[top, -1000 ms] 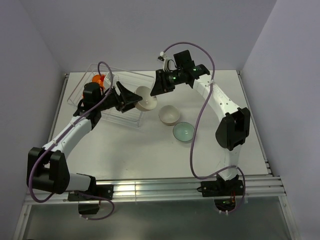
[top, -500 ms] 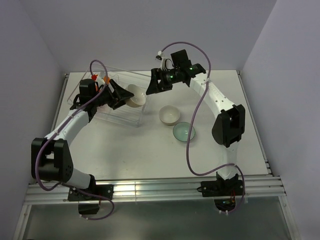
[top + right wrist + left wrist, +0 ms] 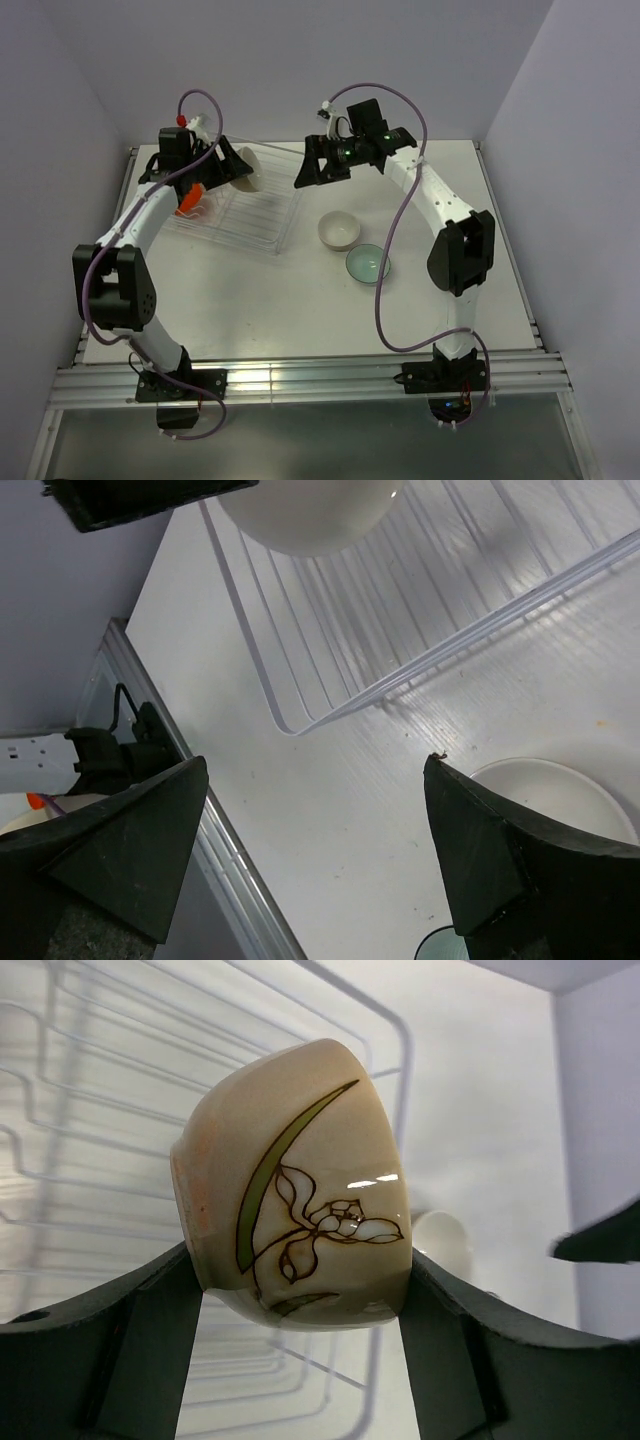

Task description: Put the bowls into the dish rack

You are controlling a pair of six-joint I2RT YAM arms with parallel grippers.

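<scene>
My left gripper [image 3: 236,168] is shut on a cream bowl [image 3: 253,168] with a painted flower [image 3: 300,1190]. It holds the bowl tilted on its side above the back of the dish rack [image 3: 262,222], a clear tray with white wires [image 3: 90,1110]. An orange bowl [image 3: 192,198] stands in the rack's left end. My right gripper [image 3: 306,172] is open and empty, hovering just right of the rack [image 3: 400,670]. A second cream bowl [image 3: 339,231] and a teal bowl [image 3: 368,264] sit upright on the table, right of the rack. The held bowl also shows in the right wrist view [image 3: 310,505].
The table's back edge [image 3: 215,865] runs behind the right gripper. Walls close in the table at the back and on both sides. The second cream bowl also shows in both wrist views [image 3: 445,1245] [image 3: 560,795].
My left arm has carried the cream bowl left and back, from the rack's right end to above its back middle. The right gripper has barely moved.
</scene>
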